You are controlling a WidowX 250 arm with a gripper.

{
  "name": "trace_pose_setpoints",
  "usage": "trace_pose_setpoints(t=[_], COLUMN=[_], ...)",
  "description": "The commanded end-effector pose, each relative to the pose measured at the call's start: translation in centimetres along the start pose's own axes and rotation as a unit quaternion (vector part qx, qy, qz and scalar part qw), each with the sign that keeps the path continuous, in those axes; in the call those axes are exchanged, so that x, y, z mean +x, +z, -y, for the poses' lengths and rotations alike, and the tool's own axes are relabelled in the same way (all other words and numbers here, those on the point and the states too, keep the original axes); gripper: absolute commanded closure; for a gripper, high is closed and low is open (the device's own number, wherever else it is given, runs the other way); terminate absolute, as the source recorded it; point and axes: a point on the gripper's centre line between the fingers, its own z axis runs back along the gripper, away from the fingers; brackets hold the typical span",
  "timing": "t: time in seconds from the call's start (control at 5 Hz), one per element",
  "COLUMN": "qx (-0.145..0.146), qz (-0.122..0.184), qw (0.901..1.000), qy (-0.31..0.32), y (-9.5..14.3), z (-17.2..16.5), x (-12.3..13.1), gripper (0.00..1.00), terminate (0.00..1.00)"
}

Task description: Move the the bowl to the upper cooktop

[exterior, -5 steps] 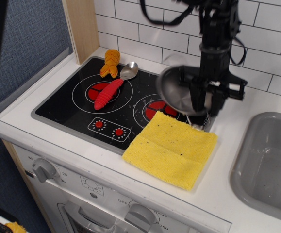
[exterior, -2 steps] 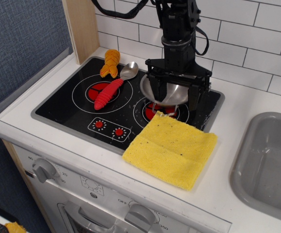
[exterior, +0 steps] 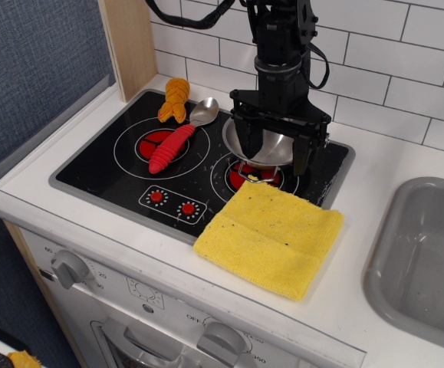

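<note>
The shiny steel bowl [exterior: 266, 146] sits low over the back part of the right-hand burner, the upper cooktop [exterior: 251, 176], whose red disc shows just in front of it. My gripper [exterior: 274, 153] hangs straight down over the bowl. Its fingers [exterior: 245, 142] are spread wide, one inside the bowl and one outside its right rim, so it looks open. I cannot tell whether the fingers touch the rim. A wire handle shows at the bowl's front.
A red-handled silver spoon [exterior: 179, 138] lies across the left burner [exterior: 154, 142]. An orange toy [exterior: 175, 100] lies at the hob's back left. A yellow cloth [exterior: 271, 236] covers the hob's front right corner. A grey sink [exterior: 429, 253] is on the right, and two red knob dots [exterior: 172, 202] are at the hob's front.
The arm has carried the tilted bowl left from the hob's right edge to the right burner, levelled it, and the fingers have spread apart. Since 0.4 s ago little has moved.
</note>
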Motion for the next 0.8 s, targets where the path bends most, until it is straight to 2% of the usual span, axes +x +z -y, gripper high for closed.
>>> trace_pose_setpoints(t=[0.0, 0.4, 0.6], qx=[0.0, 0.006, 0.006], qz=[0.063, 0.067, 0.067], qw=[0.998, 0.9976, 0.9976], qy=[0.003, 0.012, 0.012], y=[2.24, 2.23, 2.23], z=[0.03, 0.06, 0.06], x=[-0.19, -0.17, -0.17], gripper=[0.0, 0.0, 0.0], terminate=[0.0, 0.0, 1.0])
